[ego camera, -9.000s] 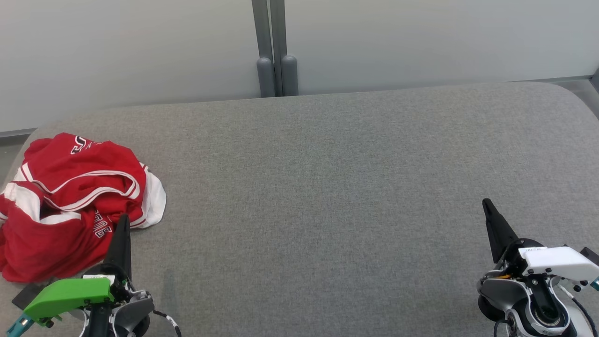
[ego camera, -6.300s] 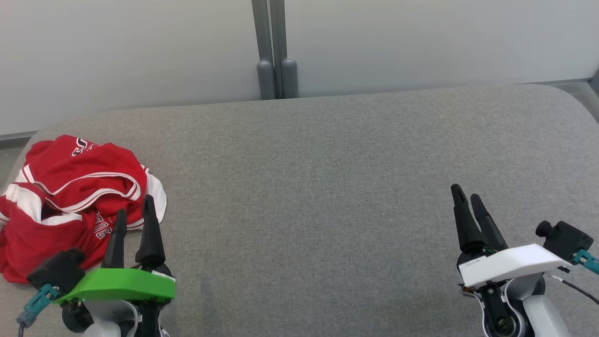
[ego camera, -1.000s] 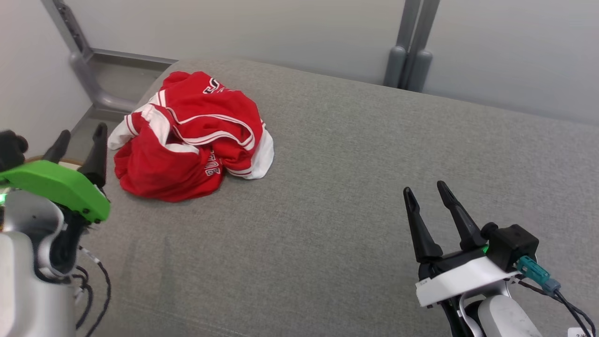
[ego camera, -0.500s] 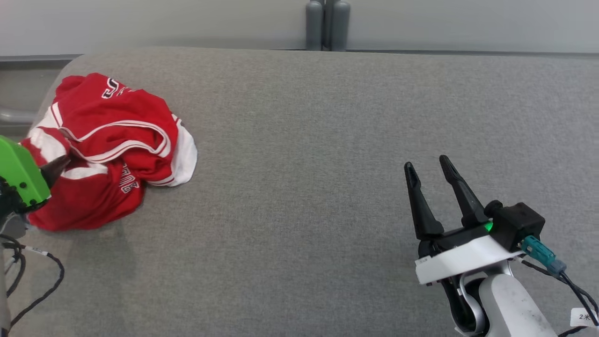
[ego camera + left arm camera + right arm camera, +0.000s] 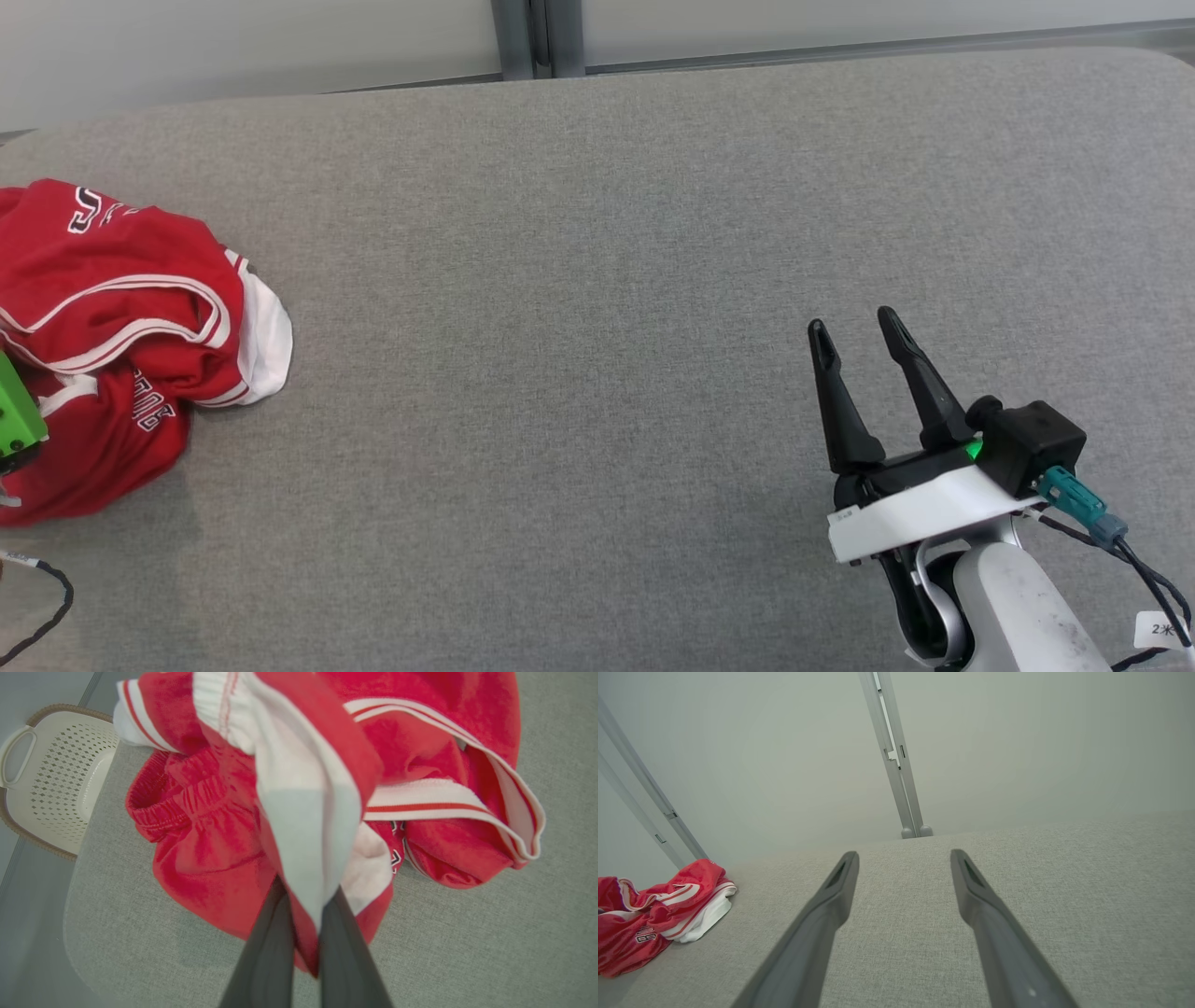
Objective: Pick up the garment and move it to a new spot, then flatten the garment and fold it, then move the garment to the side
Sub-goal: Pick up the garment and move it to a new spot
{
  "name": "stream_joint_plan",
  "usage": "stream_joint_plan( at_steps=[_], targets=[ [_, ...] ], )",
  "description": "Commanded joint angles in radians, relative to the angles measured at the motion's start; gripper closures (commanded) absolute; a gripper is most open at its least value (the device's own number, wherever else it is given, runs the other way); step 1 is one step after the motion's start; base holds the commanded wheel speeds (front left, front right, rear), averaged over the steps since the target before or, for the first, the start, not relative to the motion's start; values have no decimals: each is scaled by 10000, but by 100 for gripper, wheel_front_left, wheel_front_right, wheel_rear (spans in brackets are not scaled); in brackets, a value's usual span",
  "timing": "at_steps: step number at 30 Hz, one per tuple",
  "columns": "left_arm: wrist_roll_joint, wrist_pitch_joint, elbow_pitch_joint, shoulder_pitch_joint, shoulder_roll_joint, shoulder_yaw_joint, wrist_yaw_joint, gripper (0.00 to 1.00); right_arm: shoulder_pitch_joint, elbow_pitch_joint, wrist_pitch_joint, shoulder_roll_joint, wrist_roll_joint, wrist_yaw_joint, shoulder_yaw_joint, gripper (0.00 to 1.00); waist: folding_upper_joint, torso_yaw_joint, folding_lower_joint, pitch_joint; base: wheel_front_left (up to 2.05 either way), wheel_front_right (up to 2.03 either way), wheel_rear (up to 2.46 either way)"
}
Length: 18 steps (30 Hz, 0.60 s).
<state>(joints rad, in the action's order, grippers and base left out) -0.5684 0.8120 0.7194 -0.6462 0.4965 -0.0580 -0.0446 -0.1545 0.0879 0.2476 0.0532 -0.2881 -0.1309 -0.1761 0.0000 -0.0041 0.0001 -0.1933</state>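
Note:
The garment [image 5: 121, 317] is a crumpled red piece with white bands and lettering, lying at the left end of the grey padded surface [image 5: 579, 308]. In the left wrist view my left gripper [image 5: 306, 905] is shut on a raised fold of the garment [image 5: 308, 812], white and red cloth pinched between the dark fingers [image 5: 271, 952]. Its green housing [image 5: 14, 420] shows at the head view's left edge. My right gripper [image 5: 851, 322] hovers open over bare surface at the lower right, far from the garment [image 5: 644, 914]. The right wrist view shows its fingers [image 5: 831, 905] apart and empty.
A white perforated basket [image 5: 51, 774] stands on the floor past the surface's rounded left corner. A grey post [image 5: 537, 33] rises against the pale wall behind the far edge. A black cable [image 5: 37, 597] hangs at the lower left.
My left gripper has shut on a fold of the garment, where it stood open before. The head camera has swung, shifting the whole picture. The right gripper has opened.

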Motion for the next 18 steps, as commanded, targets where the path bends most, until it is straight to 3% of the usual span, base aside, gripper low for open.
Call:
stream_joint_plan(
  at_steps=[1,9,18],
  targets=[
    [79,-116,-12,-140,129,73,-95,100,38,26,42,9,-23,3,5,0,0,138,-1,171,0,0,0],
    [433,-626,-1132,-583,483,615,-558,100,211,202,103,-4,-198,1,-14,0,0,476,-1,787,0,0,0],
    [208,-816,-4100,-1396,595,1766,-850,100,599,273,152,-12,-403,1,252,0,0,457,-1,1577,0,0,0]
  ],
)
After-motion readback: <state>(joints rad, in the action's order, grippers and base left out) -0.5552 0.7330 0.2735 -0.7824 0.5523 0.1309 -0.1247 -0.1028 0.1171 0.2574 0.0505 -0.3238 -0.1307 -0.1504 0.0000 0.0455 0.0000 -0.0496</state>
